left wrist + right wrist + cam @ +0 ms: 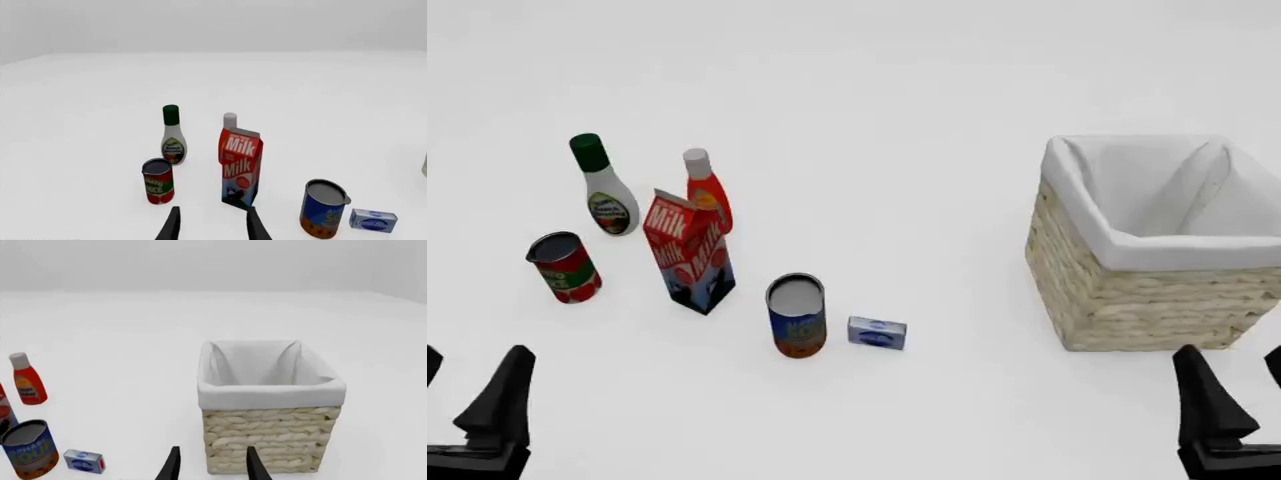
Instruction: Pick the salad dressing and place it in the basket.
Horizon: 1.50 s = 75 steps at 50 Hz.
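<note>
The salad dressing (pixel 603 190), a white curvy bottle with a dark green cap, stands upright at the far left of the grocery group; the left wrist view shows the same bottle (pixel 173 137) beyond the fingers. The wicker basket (pixel 1134 295) with white lining sits at the right, and its woven wall (pixel 267 437) shows right of the middle in the right wrist view. My left gripper (pixel 467 385) is low at the near left, open and holding nothing, well short of the bottle. My right gripper (pixel 1238 385) is open at the near right, just in front of the basket.
A milk carton (pixel 691 252) stands right of the dressing with a red-orange, white-capped bottle (pixel 706 190) behind it. A red tomato can (pixel 565 267) is in front of the dressing. A blue soup can (pixel 797 315) and a small blue box (pixel 877 333) lie toward the middle.
</note>
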Available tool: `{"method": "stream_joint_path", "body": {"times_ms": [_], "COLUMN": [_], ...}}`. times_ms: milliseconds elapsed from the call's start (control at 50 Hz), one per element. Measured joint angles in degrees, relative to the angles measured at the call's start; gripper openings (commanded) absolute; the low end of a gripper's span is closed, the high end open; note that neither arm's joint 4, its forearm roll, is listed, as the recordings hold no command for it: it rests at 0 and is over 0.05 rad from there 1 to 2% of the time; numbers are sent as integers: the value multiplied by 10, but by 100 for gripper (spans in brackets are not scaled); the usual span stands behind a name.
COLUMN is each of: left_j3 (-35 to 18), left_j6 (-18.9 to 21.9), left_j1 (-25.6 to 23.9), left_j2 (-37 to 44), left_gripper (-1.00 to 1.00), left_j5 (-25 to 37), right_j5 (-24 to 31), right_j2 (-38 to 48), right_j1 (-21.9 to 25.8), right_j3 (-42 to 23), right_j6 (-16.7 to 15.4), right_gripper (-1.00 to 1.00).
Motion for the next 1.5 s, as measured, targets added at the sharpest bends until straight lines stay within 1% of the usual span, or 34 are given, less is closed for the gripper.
{"method": "stream_joint_path", "body": {"times_ms": [400, 480, 660, 780, 900, 1020, 1140, 1320, 1500], "left_j3": [-6, -12, -44, -82, -118, -167, -237, -356, -489], "left_j6": [-8, -10, 3, 4, 9, 20, 34, 41, 48], "left_j1": [2, 3, 0, 2, 6, 7, 9, 24, 44], "left_j2": [-4, 8, 63, 125, 207, 290, 370, 478, 581], "left_gripper": [100, 100, 100, 100, 100, 100, 100, 100, 100], "left_j5": [8, 3, -27, -59, -105, -132, -132, -105, -57], "right_j5": [7, 7, 7, 7, 7, 8, 9, 8, 6], "right_j2": [-5, -5, -6, -5, -4, -4, -5, -6, -6], "right_j1": [6, 6, 6, 9, 11, 13, 14, 16, 18], "right_j3": [0, 0, -1, -2, -4, -6, -6, -4, -2], "right_j6": [-5, -5, -7, -8, -10, -12, -13, -12, -9], "right_gripper": [100, 100, 100, 100, 100, 100, 100, 100, 100]}}
